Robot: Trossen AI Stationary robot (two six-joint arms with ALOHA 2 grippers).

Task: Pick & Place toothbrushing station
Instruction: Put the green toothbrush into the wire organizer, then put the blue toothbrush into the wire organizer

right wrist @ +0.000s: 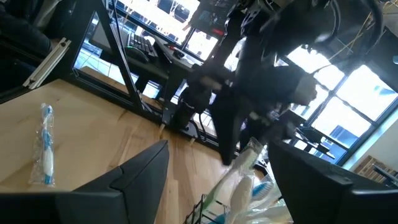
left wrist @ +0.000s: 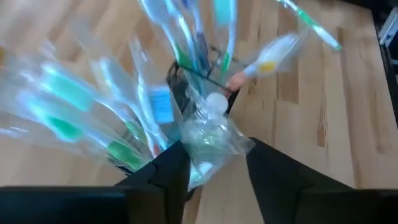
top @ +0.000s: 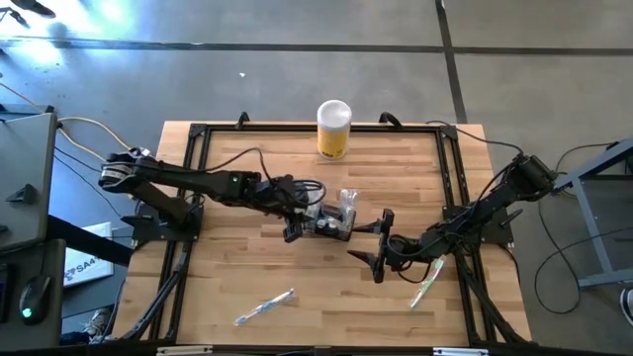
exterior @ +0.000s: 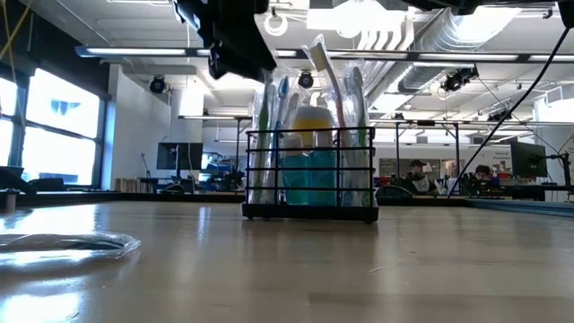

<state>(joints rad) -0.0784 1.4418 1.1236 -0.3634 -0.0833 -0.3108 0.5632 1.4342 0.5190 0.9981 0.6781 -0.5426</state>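
Observation:
The toothbrushing station (top: 334, 225), a black wire-mesh caddy (exterior: 309, 175), stands on its base mid-table, holding several wrapped toothbrushes (left wrist: 93, 106) that lean out of its top. My left gripper (top: 305, 220) reaches in over the caddy from the table's left, slanting down. It is open, with the clear-wrapped upper end of one toothbrush (left wrist: 208, 146) between its fingers (left wrist: 168, 174). My right gripper (top: 379, 244) waits open just right of the caddy, level, holding nothing. My left gripper (left wrist: 214, 152) has its fingers on either side of a wrapped toothbrush's upper end (left wrist: 214, 134), which stands in the caddy. I cannot tell whether either finger touches the wrapper.
A yellow cylinder with a white lid (top: 334, 129) stands at the far edge. One wrapped toothbrush (top: 265, 309) lies near the front edge, and another (top: 425, 287) lies beside the right arm. Black frame rails (top: 188, 198) run along the table's sides.

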